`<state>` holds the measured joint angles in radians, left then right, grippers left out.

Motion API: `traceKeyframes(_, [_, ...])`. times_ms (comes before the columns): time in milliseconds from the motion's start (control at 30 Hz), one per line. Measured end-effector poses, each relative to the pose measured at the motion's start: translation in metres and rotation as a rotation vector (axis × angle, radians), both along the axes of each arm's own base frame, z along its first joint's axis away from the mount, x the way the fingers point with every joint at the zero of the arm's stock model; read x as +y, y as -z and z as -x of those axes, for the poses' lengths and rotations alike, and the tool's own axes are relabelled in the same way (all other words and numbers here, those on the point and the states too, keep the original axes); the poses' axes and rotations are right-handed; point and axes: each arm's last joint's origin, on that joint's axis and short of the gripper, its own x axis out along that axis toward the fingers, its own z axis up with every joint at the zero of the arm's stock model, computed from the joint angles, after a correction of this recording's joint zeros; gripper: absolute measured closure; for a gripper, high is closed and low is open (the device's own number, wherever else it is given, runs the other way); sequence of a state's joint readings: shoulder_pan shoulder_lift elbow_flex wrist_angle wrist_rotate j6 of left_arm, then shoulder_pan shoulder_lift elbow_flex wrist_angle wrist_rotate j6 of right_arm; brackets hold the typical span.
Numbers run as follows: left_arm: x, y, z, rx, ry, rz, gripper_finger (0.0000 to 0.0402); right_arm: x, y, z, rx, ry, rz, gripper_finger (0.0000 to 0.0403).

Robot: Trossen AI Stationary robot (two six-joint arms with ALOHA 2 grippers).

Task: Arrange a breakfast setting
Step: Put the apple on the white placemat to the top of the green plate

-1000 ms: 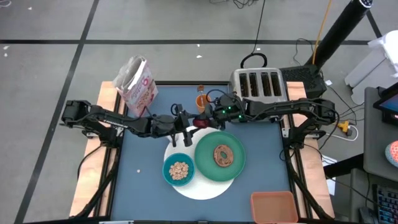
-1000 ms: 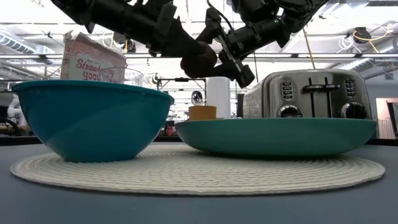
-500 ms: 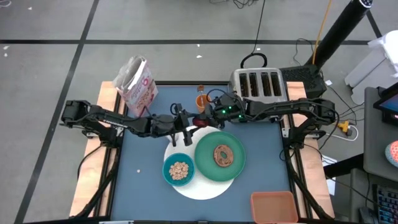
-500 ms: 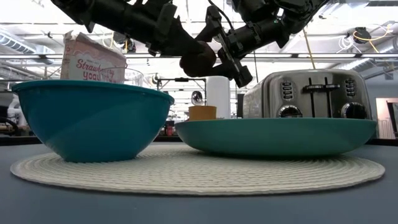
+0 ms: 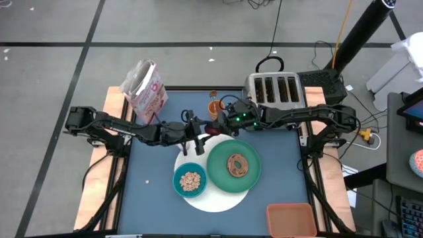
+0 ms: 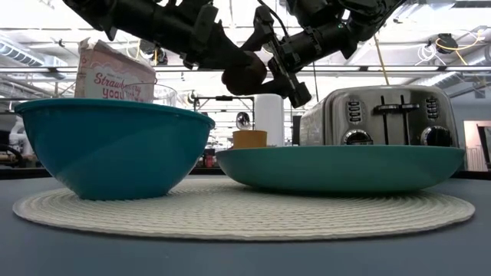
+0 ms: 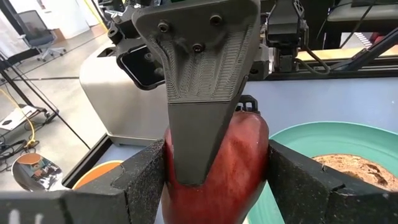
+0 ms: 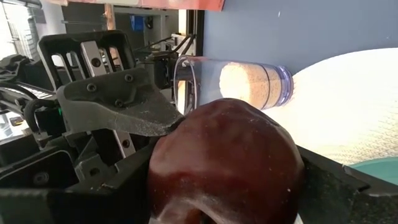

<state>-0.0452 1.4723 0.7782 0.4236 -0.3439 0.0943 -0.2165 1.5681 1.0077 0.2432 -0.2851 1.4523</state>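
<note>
We find the dark-red fruit (image 5: 213, 129) held above the counter (image 5: 152, 178) at frame centre, just beyond the green plate (image 5: 233, 165). Both tools grip it: the left tool (image 5: 200, 135) from the frame's left, the right tool (image 5: 220, 123) from its right. The ring bread (image 5: 236, 164) lies on the plate; the teal bowl (image 5: 190, 180) sits lower left of it.

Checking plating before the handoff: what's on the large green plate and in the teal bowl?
Large green plate: one brown ring bread at its centre. Smaller teal bowl: pale cereal pieces. Anything beneath the bread or cereal is hidden.
</note>
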Motion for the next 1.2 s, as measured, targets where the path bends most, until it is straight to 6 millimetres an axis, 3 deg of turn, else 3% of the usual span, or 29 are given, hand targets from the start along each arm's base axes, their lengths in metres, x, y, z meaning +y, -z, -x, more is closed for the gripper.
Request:
traceKeyframes(467, [0.0002, 0.0005, -0.0001, 0.004, 0.002, -0.002, 0.0147, -0.0001, 0.001, 0.0004, 0.017, 0.006, 0.023, 0.0104])
traceKeyframes(900, [-0.0005, 0.0008, -0.0001, 0.001, 0.008, 0.015, 0.0147, -0.0007, 0.0001, 0.0008, 0.002, -0.058, 0.068, 0.0009])
traceKeyframes(1200, [-0.0009, 0.0005, -0.0001, -0.02, -0.005, 0.066, 0.0147, -0.0018, -0.0059, 0.0056, -0.032, -0.175, 0.313, 0.0003])
